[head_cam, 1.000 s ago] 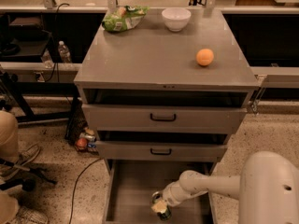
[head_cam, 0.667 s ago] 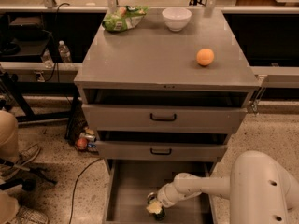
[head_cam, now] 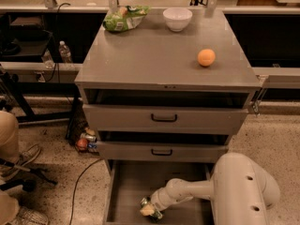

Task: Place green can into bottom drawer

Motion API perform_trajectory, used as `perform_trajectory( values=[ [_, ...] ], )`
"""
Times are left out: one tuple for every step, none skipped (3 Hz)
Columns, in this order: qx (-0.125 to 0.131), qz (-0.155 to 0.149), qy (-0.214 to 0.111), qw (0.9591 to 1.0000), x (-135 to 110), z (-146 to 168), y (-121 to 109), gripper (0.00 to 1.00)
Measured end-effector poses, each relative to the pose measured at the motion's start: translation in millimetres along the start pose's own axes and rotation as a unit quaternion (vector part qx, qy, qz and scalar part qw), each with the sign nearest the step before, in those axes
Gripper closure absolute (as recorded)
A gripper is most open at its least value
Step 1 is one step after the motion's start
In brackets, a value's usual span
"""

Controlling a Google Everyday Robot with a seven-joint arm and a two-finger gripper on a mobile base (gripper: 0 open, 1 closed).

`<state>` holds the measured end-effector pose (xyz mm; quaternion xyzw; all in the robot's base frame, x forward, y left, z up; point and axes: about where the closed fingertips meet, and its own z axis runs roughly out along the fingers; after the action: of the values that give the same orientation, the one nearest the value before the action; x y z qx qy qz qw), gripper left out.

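Note:
The bottom drawer [head_cam: 126,182] is pulled out at the foot of the grey cabinet, its flat floor showing. My white arm reaches down into it from the right. My gripper [head_cam: 151,208] is low over the drawer floor near its front edge. The green can [head_cam: 149,206] sits at the gripper's tip, lying on or just above the floor.
On the cabinet top [head_cam: 154,55] are an orange [head_cam: 206,57], a white bowl [head_cam: 177,18] and a green snack bag [head_cam: 123,18]. Two shallower drawers with black handles [head_cam: 164,118] sit above. Cans [head_cam: 85,140] and a cable lie on the floor at left.
My gripper has moved left and toward the front of the bottom drawer with the green can, and sits a little lower.

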<state>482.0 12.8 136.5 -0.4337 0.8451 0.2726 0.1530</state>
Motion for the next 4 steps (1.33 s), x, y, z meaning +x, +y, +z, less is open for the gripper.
perform_trajectory(
  values=[
    [-0.006,0.005,-0.004,1.0000,-1,8,-1,0.75],
    [-0.007,0.005,-0.003,1.0000,0,9,0,0.54],
    [-0.012,0.004,-0.006,0.9999,-2,11,3,0.29],
    [-0.017,-0.003,-0.010,0.9998,-11,8,7,0.01]
  ],
)
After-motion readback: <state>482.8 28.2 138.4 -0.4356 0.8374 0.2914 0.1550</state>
